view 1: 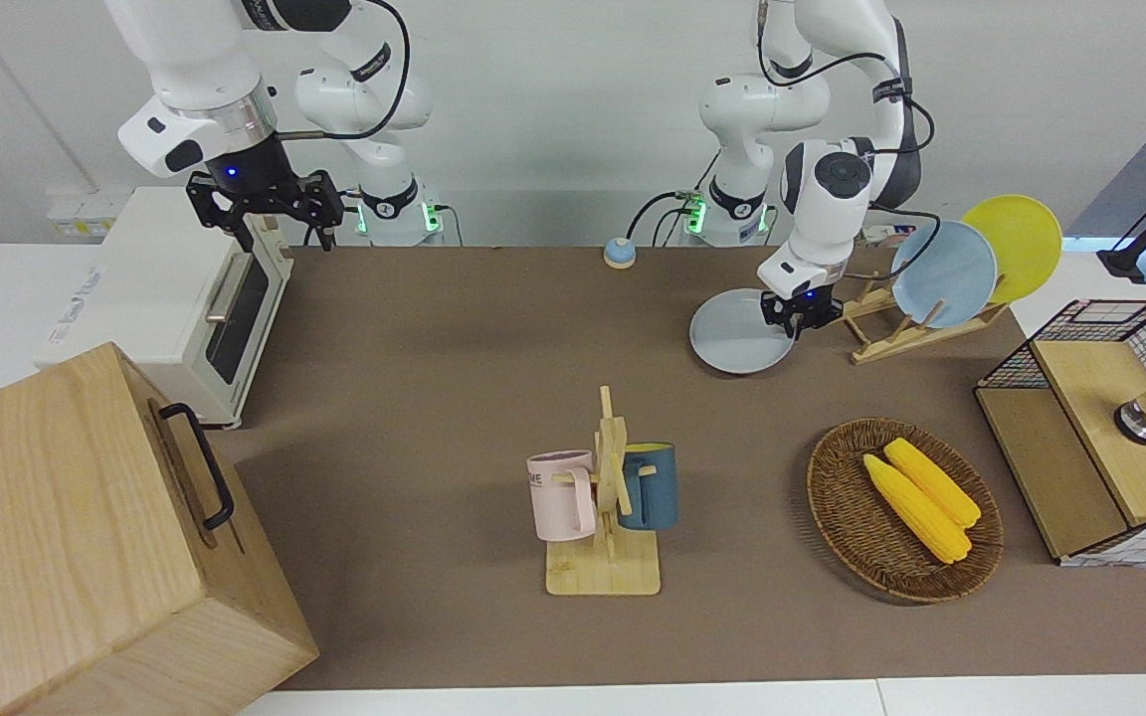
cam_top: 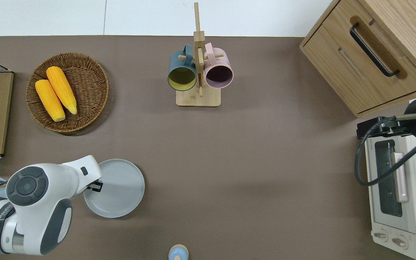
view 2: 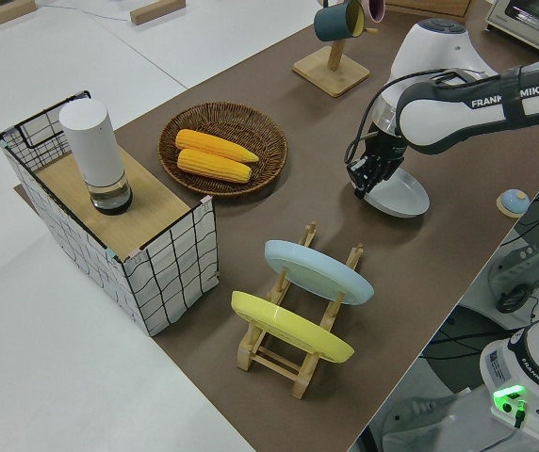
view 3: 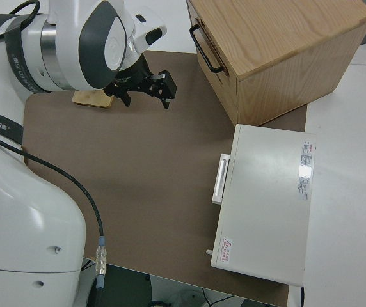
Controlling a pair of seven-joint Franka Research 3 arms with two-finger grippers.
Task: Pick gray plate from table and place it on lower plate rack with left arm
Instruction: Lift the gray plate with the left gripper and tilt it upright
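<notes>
Gripping the gray plate (view 1: 740,340) by its rim, the left gripper (view 1: 800,316) is clamping its fingers (view 2: 365,181) on the edge toward the left arm's end of the desk (view 1: 454,398). In the left side view that gripped edge is sitting a little higher than the opposite edge, so the plate is tilting; whether the low edge is touching the desk cannot be told. The lower plate rack (view 1: 886,328) is standing just beside the plate, carrying 2 leaning plates, a light blue plate (view 1: 943,273) and a yellow plate (view 1: 1016,244). The right arm is parked, its gripper (view 1: 265,204) spreading its fingers apart.
</notes>
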